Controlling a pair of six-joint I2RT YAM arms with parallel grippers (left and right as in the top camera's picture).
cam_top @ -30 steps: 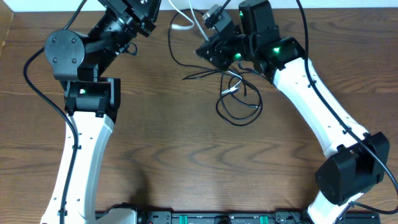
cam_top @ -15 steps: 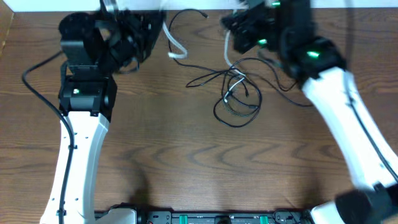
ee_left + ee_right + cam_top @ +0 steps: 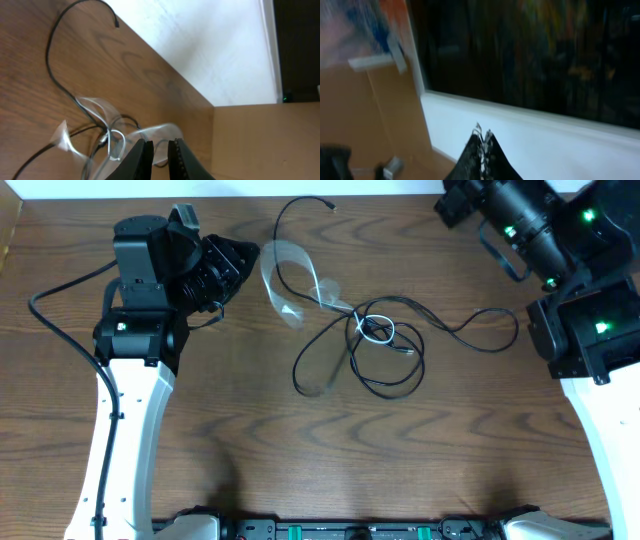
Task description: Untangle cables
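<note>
The brown wooden desk runs back to a white wall. The tangled black cords lie mid-desk, apart from both arms. The white cord, blurred, curls between that tangle and the left gripper, just ahead of its tips. These stand a narrow slit apart with nothing between them. The right gripper is pressed together and empty, and points away from the cords toward the wall.

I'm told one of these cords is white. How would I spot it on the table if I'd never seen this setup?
Start at the brown wooden table and find the tangle of thin cords lying near its middle. The white cord shows as a pale, blurred loop at the tangle's upper left side; every other cord there is black.
</note>
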